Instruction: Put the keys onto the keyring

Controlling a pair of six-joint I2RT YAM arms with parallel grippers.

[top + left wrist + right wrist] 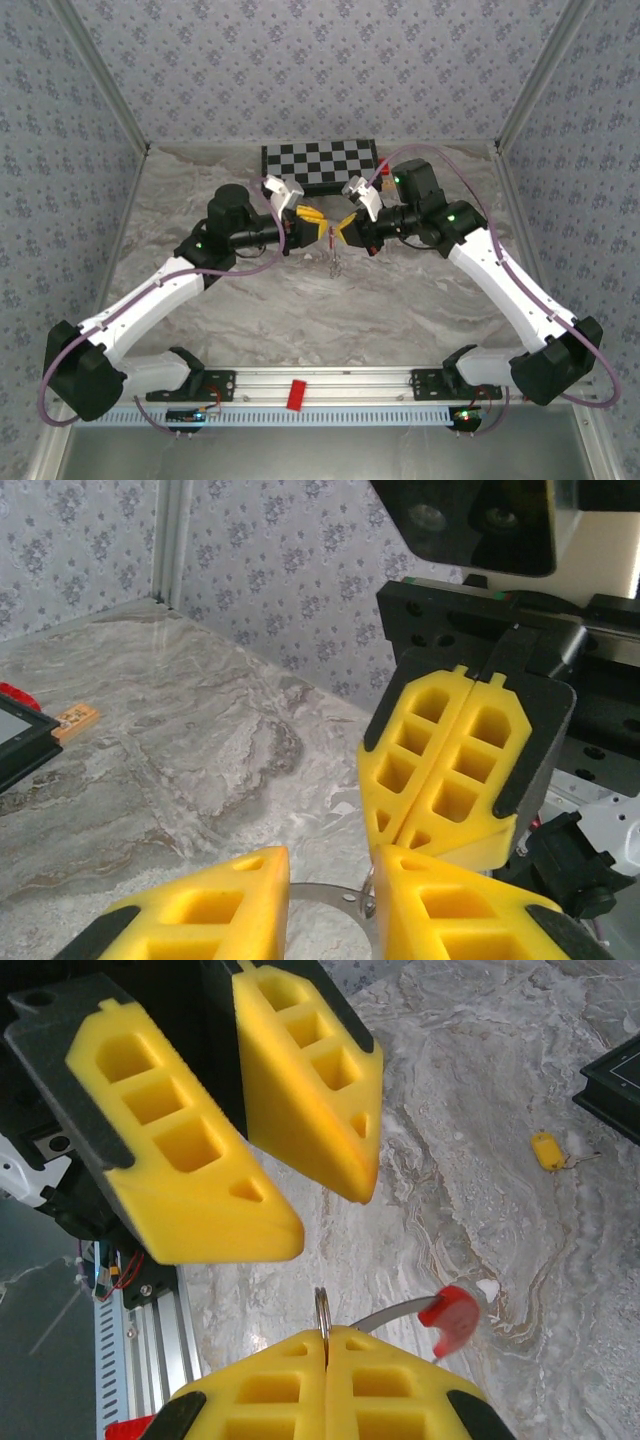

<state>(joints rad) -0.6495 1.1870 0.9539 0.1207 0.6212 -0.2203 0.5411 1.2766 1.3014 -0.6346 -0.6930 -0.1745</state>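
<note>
The keyring's thin metal edge [322, 1308] sticks up out of my right gripper [325, 1345], which is shut on it. From there a grey strip runs to the red section [450, 1318]. In the top view the two grippers meet tip to tip above mid-table, left gripper [313, 217] against right gripper [340, 228], and the keyring [331, 262] dangles below them. My left gripper [330, 880] is open, with the keyring's grey strip [322, 893] crossing the gap between its fingers. A small yellow key [547, 1150] lies loose on the marble.
A chessboard [320, 160] lies at the back of the marble table [400, 300]; its black edge [612, 1090] is near the yellow key. A red object [12, 694] rests by that board. Patterned walls enclose the table, and a metal rail [320, 382] runs along the front.
</note>
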